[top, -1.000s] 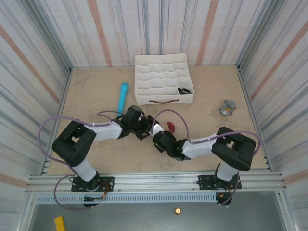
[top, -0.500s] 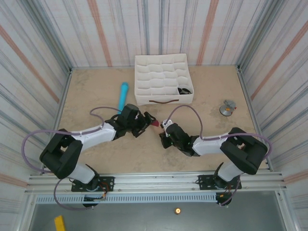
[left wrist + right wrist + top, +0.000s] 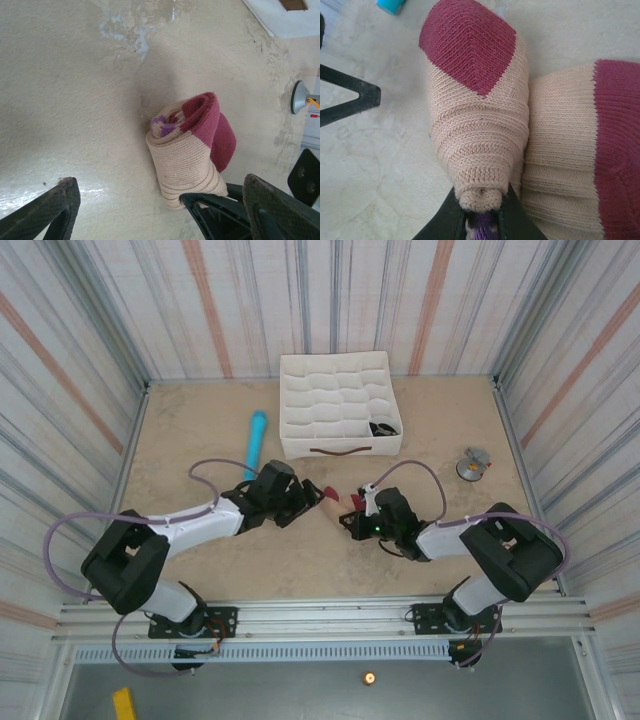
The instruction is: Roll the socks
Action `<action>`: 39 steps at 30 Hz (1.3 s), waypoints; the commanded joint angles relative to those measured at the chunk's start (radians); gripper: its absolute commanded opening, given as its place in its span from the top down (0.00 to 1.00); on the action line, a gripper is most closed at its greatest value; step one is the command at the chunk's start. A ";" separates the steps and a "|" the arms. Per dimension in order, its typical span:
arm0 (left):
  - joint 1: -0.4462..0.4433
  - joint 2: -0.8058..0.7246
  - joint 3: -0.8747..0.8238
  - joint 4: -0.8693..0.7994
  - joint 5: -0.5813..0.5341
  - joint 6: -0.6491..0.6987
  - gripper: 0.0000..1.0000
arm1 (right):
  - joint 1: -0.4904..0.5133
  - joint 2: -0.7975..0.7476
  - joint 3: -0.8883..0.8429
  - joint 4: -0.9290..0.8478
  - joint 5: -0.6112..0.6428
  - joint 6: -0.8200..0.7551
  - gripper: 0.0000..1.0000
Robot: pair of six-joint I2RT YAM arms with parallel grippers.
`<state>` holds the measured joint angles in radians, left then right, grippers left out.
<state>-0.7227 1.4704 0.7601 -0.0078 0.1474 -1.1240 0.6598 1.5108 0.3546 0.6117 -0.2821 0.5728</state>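
Seeing the beige sock (image 3: 185, 150) folded into a loose bundle, with its two maroon parts sticking out apart and purple cuff stripes peeking from the fold. It lies about mid-table (image 3: 290, 565), just off the near side of the white divider box (image 3: 300, 445). Right gripper (image 3: 481, 220) is clamped nearly closed on one end of the bundle. In its wrist view we see both black fingers pinching the beige end, purple showing between them. Left gripper (image 3: 159, 184) is spread wide and grips nothing. The bundle sits between and ahead of its two fingers, neither touching it as far as we can tell. Black sock (image 3: 383, 427) sits in a compartment at the box's near-right corner. Blue cylinder (image 3: 256, 440) lies on the table left of the box, well apart from the bundle.
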 commanded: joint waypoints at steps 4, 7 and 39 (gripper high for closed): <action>-0.023 0.042 0.066 -0.045 -0.023 0.040 0.16 | -0.106 0.053 -0.060 -0.199 -0.126 0.134 1.00; -0.032 0.057 0.080 -0.050 -0.027 0.041 0.18 | -0.152 0.070 -0.052 -0.209 -0.175 0.175 1.00; -0.124 0.317 0.200 0.058 0.004 -0.014 0.34 | -0.193 0.022 -0.069 -0.554 0.033 0.582 1.00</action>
<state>-0.8406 1.7645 0.9295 0.0402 0.1593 -1.1297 0.4843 1.4841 0.3637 0.4534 -0.4213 1.0992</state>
